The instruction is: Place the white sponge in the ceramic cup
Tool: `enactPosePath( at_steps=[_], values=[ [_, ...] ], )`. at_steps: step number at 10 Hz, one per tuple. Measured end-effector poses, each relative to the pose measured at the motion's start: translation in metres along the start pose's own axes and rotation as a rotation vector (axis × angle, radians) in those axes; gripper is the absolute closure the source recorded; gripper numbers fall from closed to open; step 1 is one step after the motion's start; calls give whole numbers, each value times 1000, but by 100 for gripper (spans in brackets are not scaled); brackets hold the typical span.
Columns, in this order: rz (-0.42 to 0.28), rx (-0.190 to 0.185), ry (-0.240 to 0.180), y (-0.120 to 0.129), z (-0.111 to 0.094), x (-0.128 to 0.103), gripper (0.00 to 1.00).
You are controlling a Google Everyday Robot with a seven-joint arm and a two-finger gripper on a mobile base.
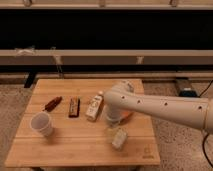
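Observation:
The white sponge (120,139) lies on the wooden table (75,145) near its front right. The ceramic cup (41,123) stands upright at the front left, far from the sponge. My gripper (112,131) hangs from the white arm (160,106) and points down above the sponge's left end, well clear of it. Nothing shows in the cup.
A white printed carton (94,107) lies just left of the gripper. A brown bar (74,106) and a reddish-brown packet (52,103) lie further left. An orange bowl (127,116) sits mostly hidden behind the wrist. The table's right edge is close to the sponge.

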Motion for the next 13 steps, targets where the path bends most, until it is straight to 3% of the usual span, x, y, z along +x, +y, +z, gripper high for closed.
enactPosePath(
  at_steps=[3, 11, 13],
  values=[
    [53, 47, -79, -29, 28, -29, 20],
    [49, 30, -162, -35, 64, -55, 20],
    [56, 27, -188, -35, 70, -55, 27]
  ],
)
